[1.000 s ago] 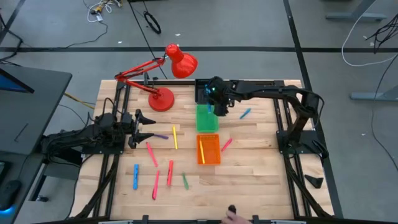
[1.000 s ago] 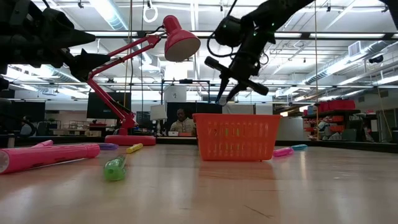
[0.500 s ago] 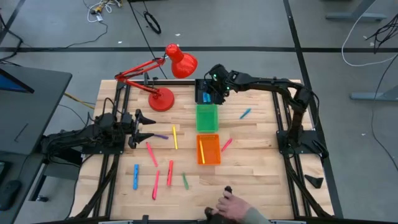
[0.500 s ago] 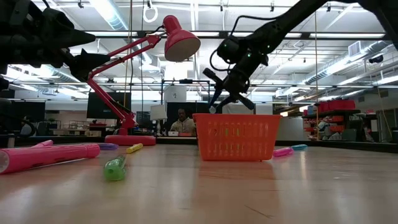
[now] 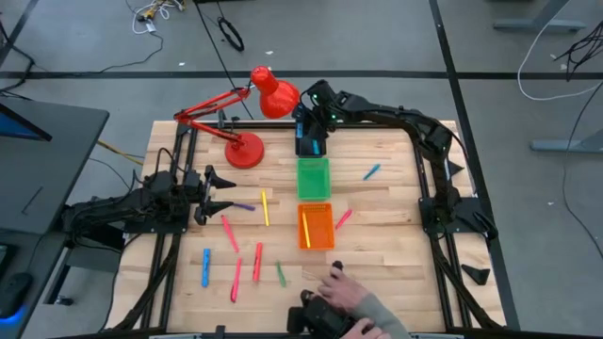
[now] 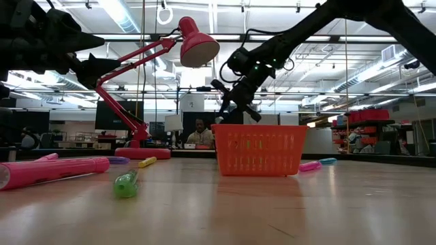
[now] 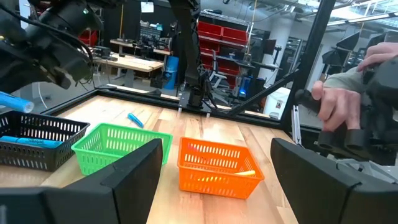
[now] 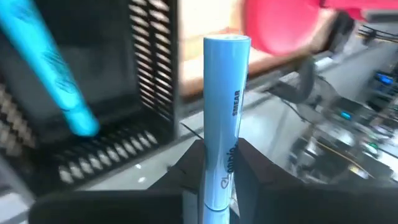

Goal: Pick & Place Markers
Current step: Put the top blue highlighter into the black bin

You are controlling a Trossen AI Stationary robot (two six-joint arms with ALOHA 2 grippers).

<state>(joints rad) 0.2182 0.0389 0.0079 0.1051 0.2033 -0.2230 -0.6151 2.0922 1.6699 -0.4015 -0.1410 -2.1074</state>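
Note:
My right gripper (image 5: 314, 124) hangs over the black tray (image 5: 309, 141) at the table's far middle, shut on a light blue marker (image 8: 225, 106). A second blue marker (image 8: 59, 81) lies in that tray. My left gripper (image 5: 222, 193) waits open at the table's left. Loose markers lie flat on the wood: purple (image 5: 244, 206), yellow (image 5: 265, 208), pink (image 5: 229, 233), blue (image 5: 205, 266), green (image 5: 280, 274), and to the right blue (image 5: 372, 172) and pink (image 5: 342, 218). A yellow marker (image 5: 306, 229) lies in the orange tray (image 5: 320, 240). My right gripper pinches the light blue marker between its two fingers (image 8: 186, 171) at the barrel's rear part (image 8: 219, 177). The marker runs along the fingers and sticks out well past their tips. It is lifted clear, its free end (image 7: 12, 101) slanting down above the black tray.
A green tray (image 5: 314, 178) sits between the black and orange trays. A red desk lamp (image 5: 247, 149) stands at the far left of the trays, its head (image 5: 275, 94) close to my right arm. A person's hand (image 5: 341, 294) holds a dark device at the near edge.
My right gripper, keeping the blue marker, has moved from over the green tray toward the far edge and a little left, to above the black tray. A person's hand has come in over the near edge.

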